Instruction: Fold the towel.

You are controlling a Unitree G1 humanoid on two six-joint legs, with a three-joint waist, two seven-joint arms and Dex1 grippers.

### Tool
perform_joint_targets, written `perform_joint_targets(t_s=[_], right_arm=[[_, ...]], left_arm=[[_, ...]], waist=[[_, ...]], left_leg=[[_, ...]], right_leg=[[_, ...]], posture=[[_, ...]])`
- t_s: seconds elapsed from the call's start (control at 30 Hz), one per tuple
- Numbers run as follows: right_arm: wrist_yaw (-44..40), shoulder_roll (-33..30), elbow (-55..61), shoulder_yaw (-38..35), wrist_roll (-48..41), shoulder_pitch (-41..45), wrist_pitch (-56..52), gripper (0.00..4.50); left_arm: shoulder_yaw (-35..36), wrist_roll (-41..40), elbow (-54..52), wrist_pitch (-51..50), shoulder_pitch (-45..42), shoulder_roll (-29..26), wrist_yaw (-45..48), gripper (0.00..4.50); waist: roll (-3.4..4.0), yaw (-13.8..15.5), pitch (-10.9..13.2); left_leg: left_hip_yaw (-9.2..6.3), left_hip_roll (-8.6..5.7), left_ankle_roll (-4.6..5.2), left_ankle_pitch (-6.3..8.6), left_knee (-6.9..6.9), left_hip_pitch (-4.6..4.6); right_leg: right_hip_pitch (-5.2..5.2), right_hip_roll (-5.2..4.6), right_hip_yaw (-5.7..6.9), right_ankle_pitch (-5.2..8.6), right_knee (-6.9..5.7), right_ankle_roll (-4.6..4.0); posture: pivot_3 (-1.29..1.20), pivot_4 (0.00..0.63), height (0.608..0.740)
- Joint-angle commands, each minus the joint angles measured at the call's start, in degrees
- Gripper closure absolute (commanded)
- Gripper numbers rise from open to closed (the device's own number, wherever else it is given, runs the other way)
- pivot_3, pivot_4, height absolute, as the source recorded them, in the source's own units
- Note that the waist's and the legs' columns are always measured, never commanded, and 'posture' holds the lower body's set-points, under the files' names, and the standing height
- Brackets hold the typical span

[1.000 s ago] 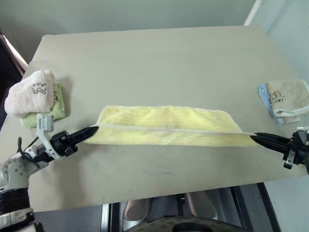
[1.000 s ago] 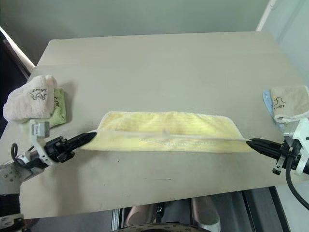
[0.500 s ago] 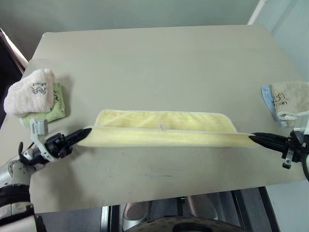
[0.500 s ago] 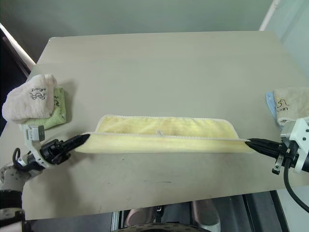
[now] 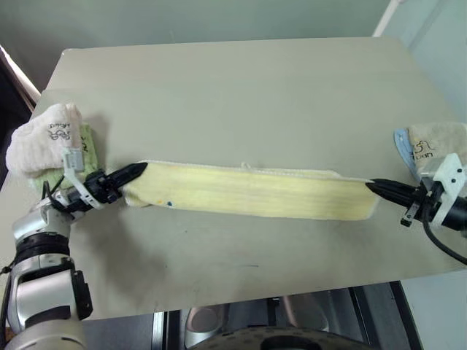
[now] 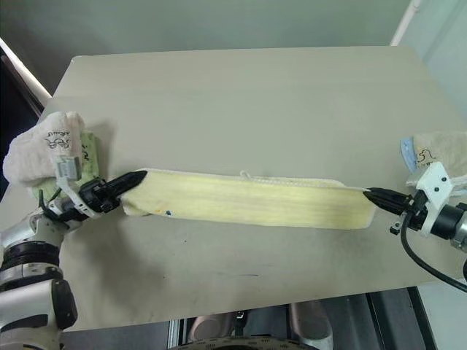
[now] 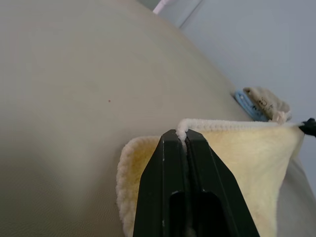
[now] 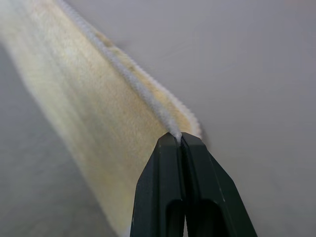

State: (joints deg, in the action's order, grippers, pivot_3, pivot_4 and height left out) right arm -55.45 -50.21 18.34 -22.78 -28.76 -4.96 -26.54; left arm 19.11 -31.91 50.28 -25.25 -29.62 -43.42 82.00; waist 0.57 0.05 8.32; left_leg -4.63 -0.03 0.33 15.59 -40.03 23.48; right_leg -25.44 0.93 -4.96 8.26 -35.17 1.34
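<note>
1. While my left gripper (image 5: 139, 170) and right gripper (image 5: 371, 187) each pinch a whitish stitched corner, the pale yellow terry towel (image 5: 248, 191) stretches across the beige table (image 5: 241, 87).
2. Pink-on-green folded towels (image 5: 45, 140) sit beside my left; beige-on-blue ones (image 5: 430, 146) beside my right.

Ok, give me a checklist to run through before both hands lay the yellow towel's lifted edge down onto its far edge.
1. Left hand shut on the towel corner: ok, the whitish edge is pinched between its fingers.
2. Right hand shut on the opposite corner: ok, the stitched edge sits in its fingertips.
3. Towel stretched between the hands without sagging: ok, it runs as one taut strip.
4. Held edge lined up with the far edge: cannot tell, the strip covers most of the layer under it.
5. Table beyond the towel bare: ok.
6. Pink folded towel and beige folded towel out of the way: ok, both lie at the table's sides, though close to the hands.
</note>
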Motion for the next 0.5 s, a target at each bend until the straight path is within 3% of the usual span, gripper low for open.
perform_joint_targets(t_s=[0.03,0.5], right_arm=[[3.9,1.3,-3.2,1.4,2.9,3.9,2.2,4.5],[4.2,5.2,-12.5,10.3,8.1,12.4,8.0,4.5]], left_arm=[[0.7,0.2,-1.6,0.3,-1.1,0.3,-1.5,4.48],[0.0,1.0,-5.0,-1.3,-3.7,4.0,-6.9,4.48]], waist=[[0.0,0.0,0.0],[0.01,0.1,0.0]], left_leg=[[0.01,-0.01,0.0,0.0,0.0,0.0],[0.11,0.01,0.23,-0.19,-0.02,-0.01]], right_leg=[[0.0,0.0,0.0,-0.01,0.0,0.01],[0.12,-0.07,0.03,-0.26,0.13,0.16]], posture=[[0.0,0.15,0.74],[0.0,0.15,0.74]])
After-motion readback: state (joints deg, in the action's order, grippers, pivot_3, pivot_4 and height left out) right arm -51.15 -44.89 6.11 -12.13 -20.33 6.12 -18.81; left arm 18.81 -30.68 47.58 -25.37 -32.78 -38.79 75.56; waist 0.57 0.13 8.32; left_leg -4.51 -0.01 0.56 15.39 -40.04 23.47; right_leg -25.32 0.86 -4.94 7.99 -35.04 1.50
